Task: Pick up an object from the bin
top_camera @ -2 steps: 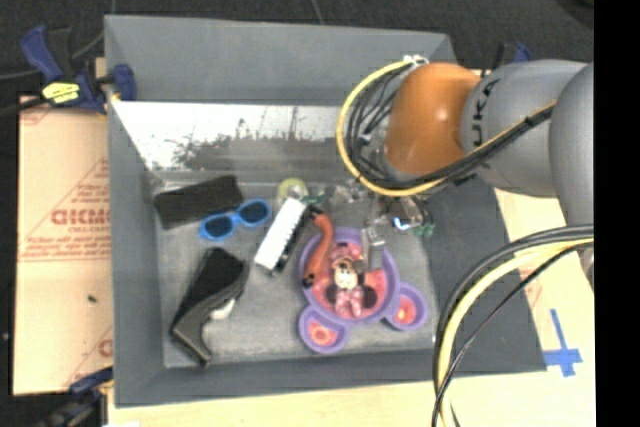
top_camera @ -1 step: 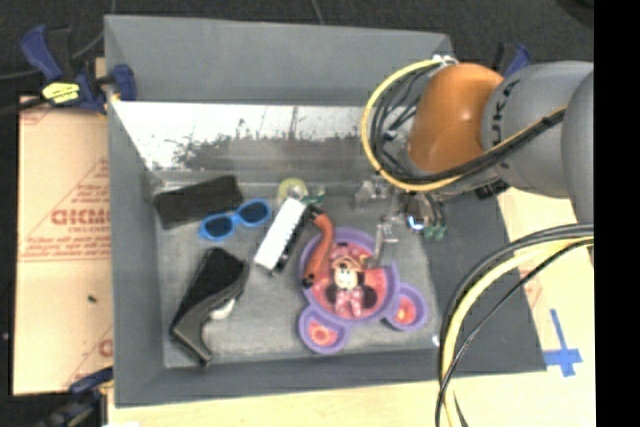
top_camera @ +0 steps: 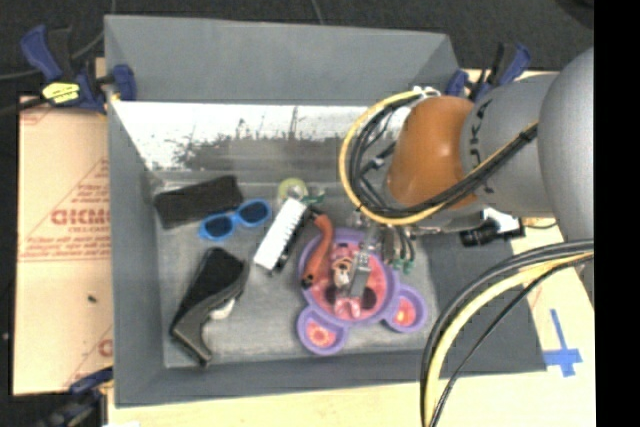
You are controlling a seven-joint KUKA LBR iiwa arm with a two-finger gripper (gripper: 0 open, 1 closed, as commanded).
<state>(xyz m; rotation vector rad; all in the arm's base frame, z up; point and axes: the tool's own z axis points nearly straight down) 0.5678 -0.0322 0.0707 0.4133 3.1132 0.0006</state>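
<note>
Inside a grey bin (top_camera: 280, 65), starting at the left: a black block (top_camera: 197, 200) lying flat near the back wall. Just below and right of it, blue sunglasses (top_camera: 235, 220), close to the block's lower right corner. Further forward, a black angled thing (top_camera: 208, 303) (perhaps a shoe, hard to tell), with a bit of white beside it. Toward the middle, a white comb (top_camera: 280, 233) lying slantwise, and behind its upper end a small pale green round thing (top_camera: 292, 188). Right of the comb, an orange-red curved piece (top_camera: 318, 255), resting at the left edge of a purple and pink toy plate (top_camera: 322, 331) with round ears, in the bin's front right part. Directly over the plate's pink middle, down low, the gripper (top_camera: 350, 273); contact with the plate not clear. Cannot tell whether open, closed or clamped on anything. Above and to the right, the arm's orange cover (top_camera: 430, 155) ringed by looped cables, reaching in from the right.
</note>
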